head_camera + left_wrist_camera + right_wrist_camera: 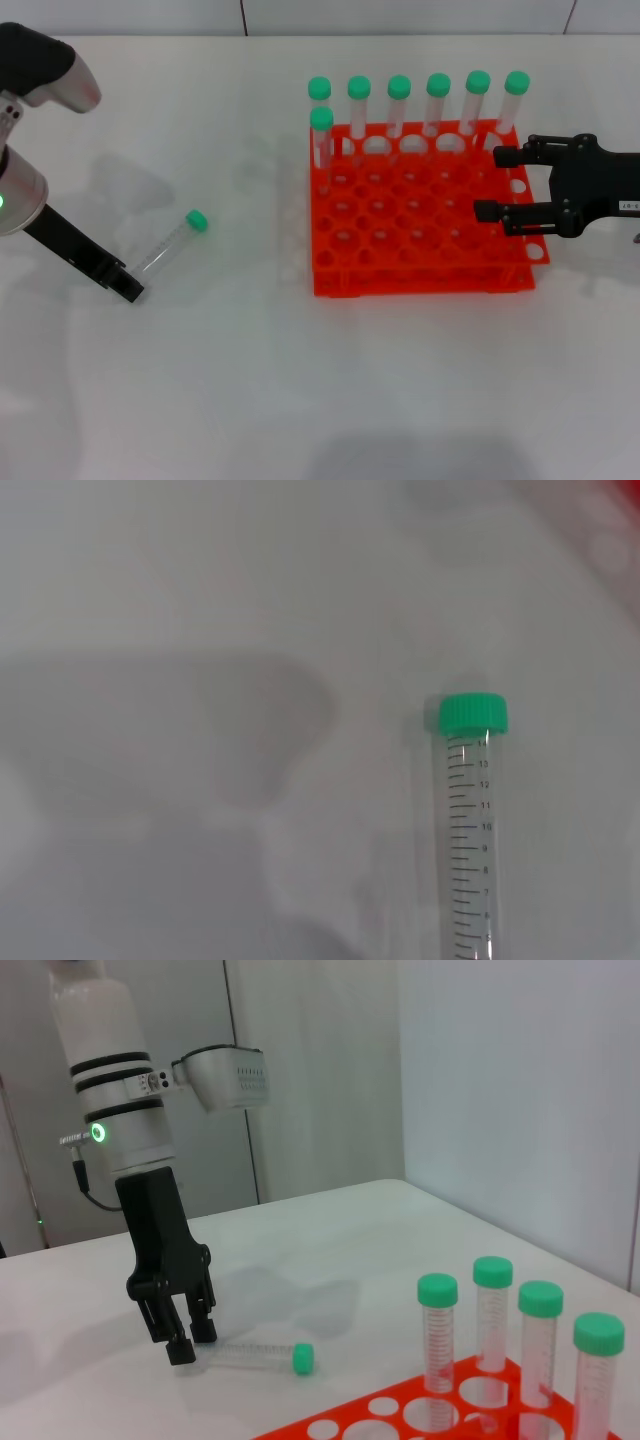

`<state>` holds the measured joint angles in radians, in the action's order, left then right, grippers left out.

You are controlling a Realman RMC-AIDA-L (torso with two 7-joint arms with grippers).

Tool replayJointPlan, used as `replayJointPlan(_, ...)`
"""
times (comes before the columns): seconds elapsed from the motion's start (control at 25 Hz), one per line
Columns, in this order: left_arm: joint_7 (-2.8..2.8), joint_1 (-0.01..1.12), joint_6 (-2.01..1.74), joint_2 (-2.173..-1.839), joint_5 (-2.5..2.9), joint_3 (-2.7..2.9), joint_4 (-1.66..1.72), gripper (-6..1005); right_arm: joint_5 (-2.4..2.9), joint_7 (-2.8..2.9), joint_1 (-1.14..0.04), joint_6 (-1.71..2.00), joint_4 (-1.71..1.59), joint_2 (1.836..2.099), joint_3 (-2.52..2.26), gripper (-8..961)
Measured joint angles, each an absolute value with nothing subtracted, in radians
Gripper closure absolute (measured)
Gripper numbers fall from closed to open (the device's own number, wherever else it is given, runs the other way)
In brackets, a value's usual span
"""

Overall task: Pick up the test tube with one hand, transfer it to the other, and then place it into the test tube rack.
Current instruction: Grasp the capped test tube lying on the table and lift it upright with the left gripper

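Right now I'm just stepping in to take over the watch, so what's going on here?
The left pincer is down at the table by the bottom end of the lying test tube, not yet holding it. The right pincer hovers open over the right edge of the orange-red test tube rack, which already holds seven green-capped tubes along its far side.

Left gripper (190,1338) hangs low over the bench (330,1250), jaws well open at the test tube's (262,1356) clear end. The tube lies flat. Seven green-capped tubes (437,1345) stand in the orange rack (400,1415).
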<state>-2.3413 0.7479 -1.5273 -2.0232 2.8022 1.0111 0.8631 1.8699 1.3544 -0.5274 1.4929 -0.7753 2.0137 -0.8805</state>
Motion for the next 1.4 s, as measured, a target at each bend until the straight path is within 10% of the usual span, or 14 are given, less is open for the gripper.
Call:
replayJointPlan(0.16,-2.348,0.749,-1.526,-2.026,2.806,1.011,0.866,584,1.87,1.357,-0.528,1.493,-0.774,2.014,-0.88,226)
replayJointPlan(1.4,-2.388,0.754,-1.464,-2.028,2.811,1.012,0.905,803,1.856,1.361,-0.531,1.479,-0.773,2.017,-0.895,242)
